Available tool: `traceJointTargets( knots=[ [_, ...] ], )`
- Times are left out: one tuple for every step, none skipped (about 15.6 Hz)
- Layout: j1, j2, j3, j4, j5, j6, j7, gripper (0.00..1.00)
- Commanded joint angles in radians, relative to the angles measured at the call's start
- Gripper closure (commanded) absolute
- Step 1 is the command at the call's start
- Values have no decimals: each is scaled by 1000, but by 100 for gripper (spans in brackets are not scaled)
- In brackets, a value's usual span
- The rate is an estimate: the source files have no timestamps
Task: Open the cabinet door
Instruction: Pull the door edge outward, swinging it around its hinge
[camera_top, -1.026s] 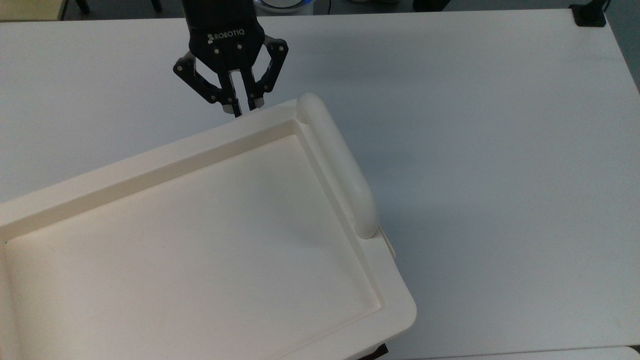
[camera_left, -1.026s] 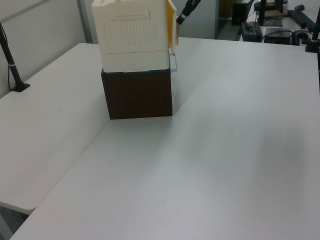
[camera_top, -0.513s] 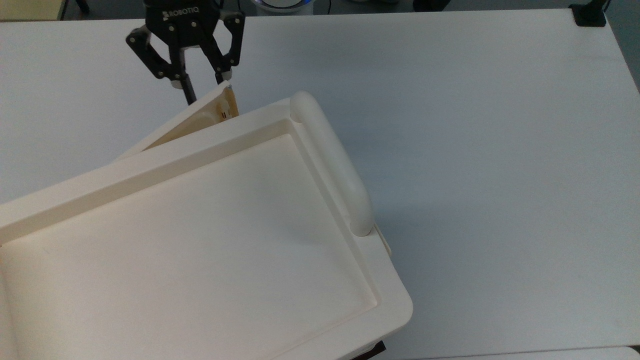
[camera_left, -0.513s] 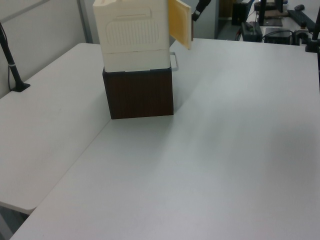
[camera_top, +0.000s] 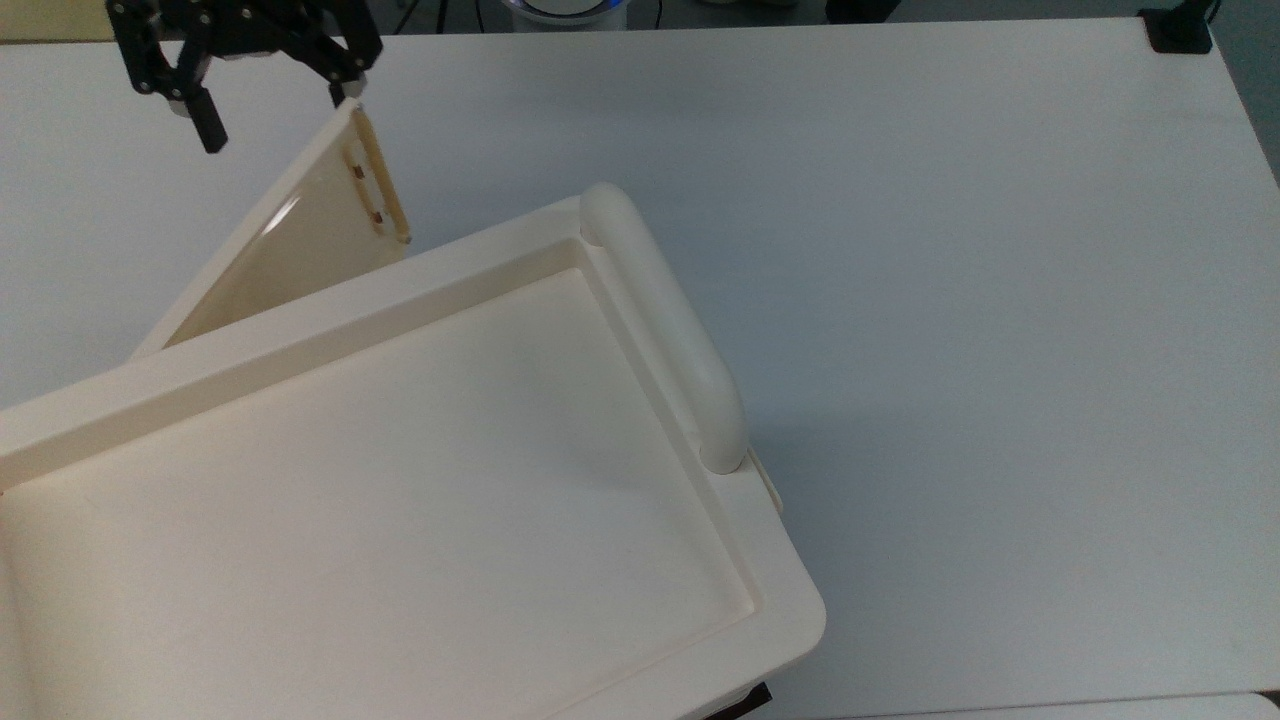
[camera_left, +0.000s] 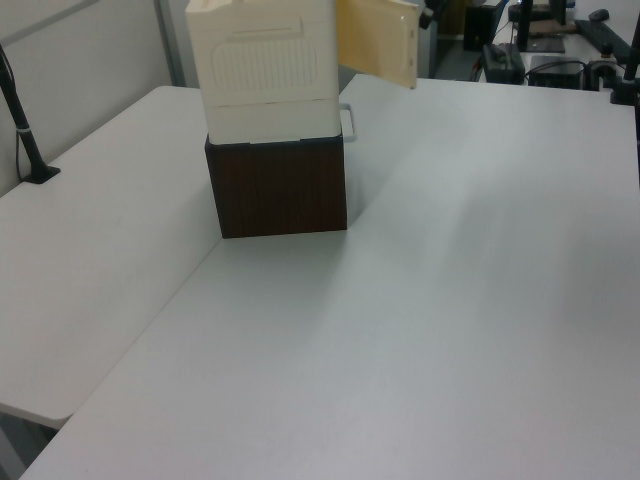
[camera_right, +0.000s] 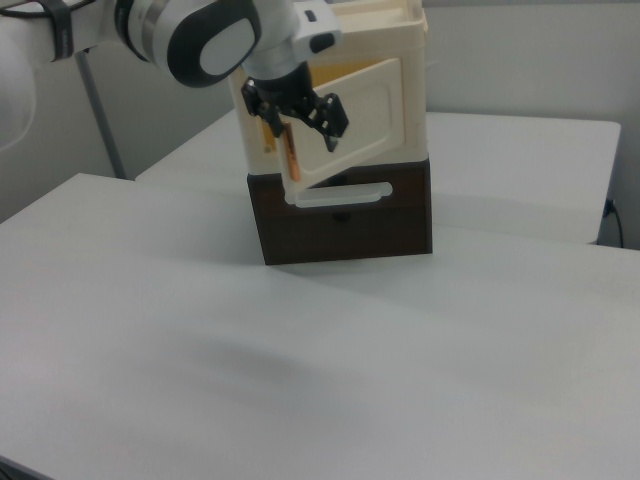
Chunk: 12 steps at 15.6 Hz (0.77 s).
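The cabinet door (camera_top: 290, 230) is a thin cream panel, swung about halfway out from the cream-white cabinet (camera_top: 380, 500) toward the top view's upper left. In the left view the cabinet door (camera_left: 375, 40) sticks out to the right of the cabinet (camera_left: 265, 70). My black gripper (camera_top: 275, 115) is open at the door's free edge, with one fingertip (camera_top: 346, 95) right beside that edge and the other apart from it. In the right view the gripper (camera_right: 300, 130) hangs in front of the cabinet, and the cabinet door (camera_right: 292, 155) shows its broad face.
The cabinet stands on a dark brown base (camera_left: 280, 190) with a pale bar handle (camera_right: 340, 195). A thick rounded bar (camera_top: 665, 320) runs along the cabinet top. The white table (camera_top: 950, 250) stretches wide to the top view's right. A black clamp post (camera_left: 25, 140) stands at the left view's left.
The door swung from slightly ajar to about half open. The gripper went toward the top view's upper left with the door's edge, and its fingers spread apart.
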Motion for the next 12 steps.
traceJointTargets(
  knots=[
    [-54, -17, -53, -20, -14, 6, -15, 0],
    [-60, -16, -69, -20, -23, 6, -15, 0],
    [-70, -16, -84, -18, -35, 6, -15, 0],
    [-82, -16, -92, -18, -52, 6, -13, 0],
    [-102, -20, -93, -15, -78, 4, -13, 0],
    [-123, -23, -93, -12, -110, 3, -13, 0],
    [-137, -37, -93, -11, -135, 0, -13, 0],
    [-148, -51, -93, -11, -147, -23, -13, 0],
    [-159, -66, -93, -11, -146, -40, -15, 0],
    [-163, -80, -93, -11, -143, -43, -15, 0],
    [-162, -94, -93, -11, -140, -48, -9, 0],
    [-156, -105, -90, -11, -135, -64, -1, 0]
  ],
)
